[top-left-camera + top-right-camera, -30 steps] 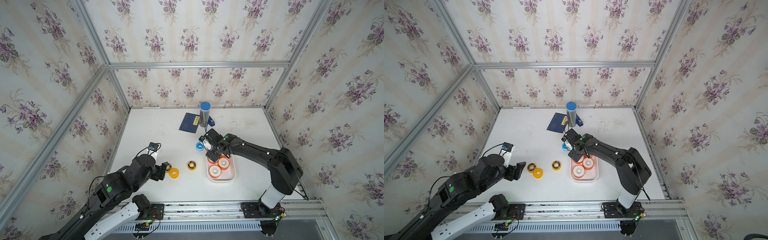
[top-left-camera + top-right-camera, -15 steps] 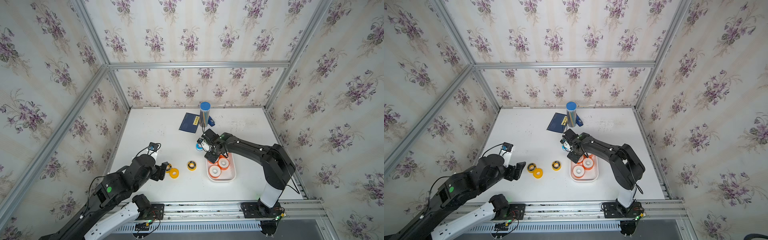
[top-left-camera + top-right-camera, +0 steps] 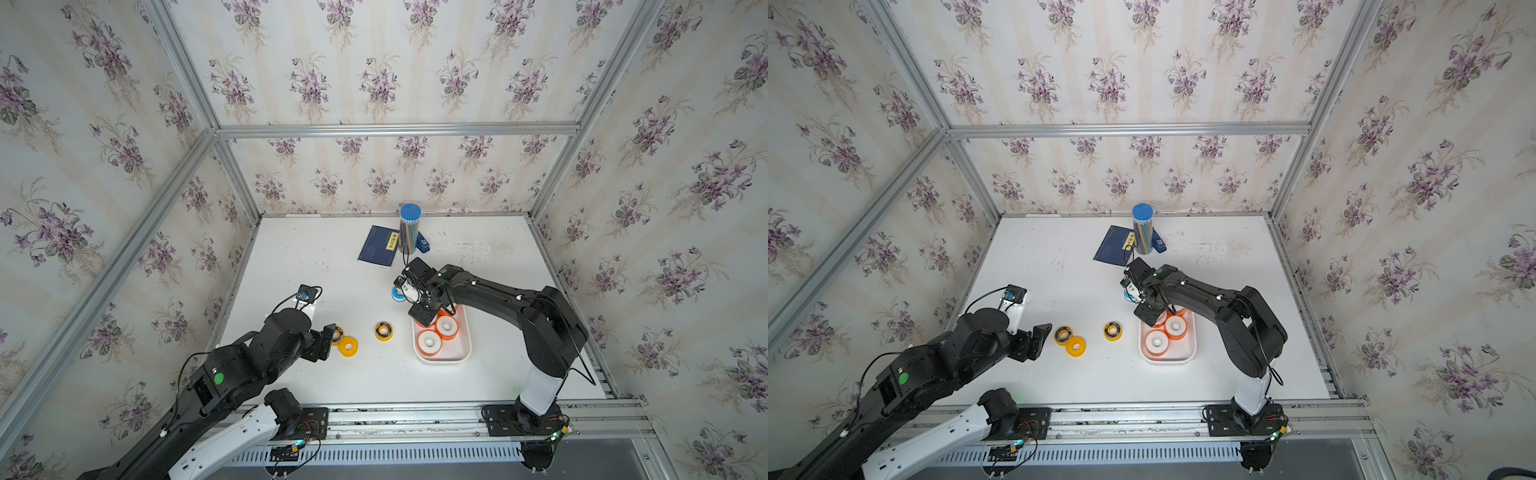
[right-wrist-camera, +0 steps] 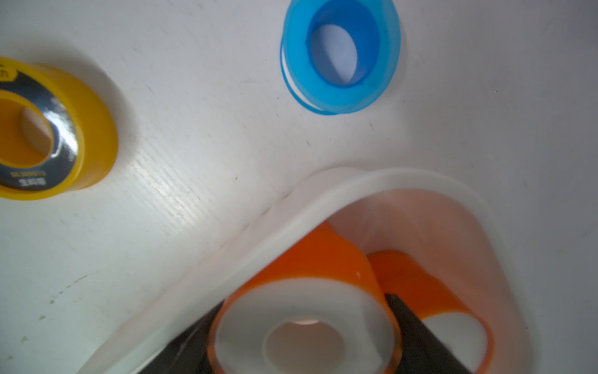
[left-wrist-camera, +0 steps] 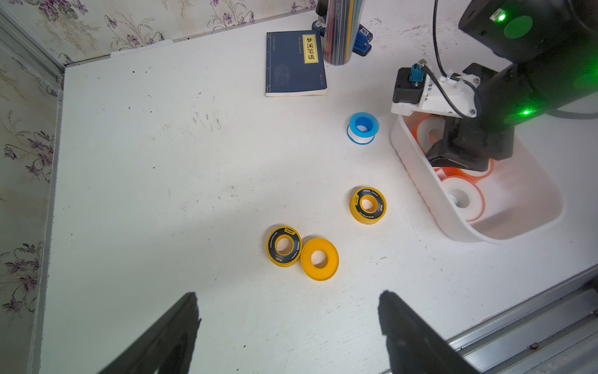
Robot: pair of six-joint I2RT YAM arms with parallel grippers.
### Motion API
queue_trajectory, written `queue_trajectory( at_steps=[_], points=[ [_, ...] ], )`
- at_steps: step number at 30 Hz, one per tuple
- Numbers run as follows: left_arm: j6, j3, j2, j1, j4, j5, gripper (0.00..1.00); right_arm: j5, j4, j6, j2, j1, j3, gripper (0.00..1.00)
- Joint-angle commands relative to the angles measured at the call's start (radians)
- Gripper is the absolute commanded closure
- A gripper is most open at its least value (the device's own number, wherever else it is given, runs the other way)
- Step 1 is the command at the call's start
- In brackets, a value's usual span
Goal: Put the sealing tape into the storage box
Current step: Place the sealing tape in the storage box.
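Nearest the base, the left gripper (image 5: 288, 294) is held wide apart and empty, just short of a plain yellow roll (image 5: 319, 259) touching a black-centred roll (image 5: 284, 246). A second black-centred roll (image 5: 368, 205) is seen nearer the storage box (image 5: 420, 181). Within the box, an orange-rimmed roll (image 4: 246, 323) is between the open fingers of the right gripper (image 4: 304, 327), beside other orange-rimmed rolls (image 3: 429, 341). Beyond, a blue-and-white roll (image 4: 386, 58) is seen on the table (image 5: 161, 162), just outside the box.
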Motion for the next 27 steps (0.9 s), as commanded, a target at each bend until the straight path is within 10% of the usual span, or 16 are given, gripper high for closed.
queue_trajectory(
  at_steps=[1, 27],
  points=[
    [-0.002, 0.006, 0.001, 0.000, 0.001, -0.012, 0.14, -0.001, -0.014, 0.015, -0.009, 0.000, -0.001, 0.20],
    [-0.002, 0.005, 0.005, 0.001, 0.002, -0.011, 0.14, 0.100, 0.002, 0.067, -0.034, 0.004, 0.017, 0.18]
  ],
)
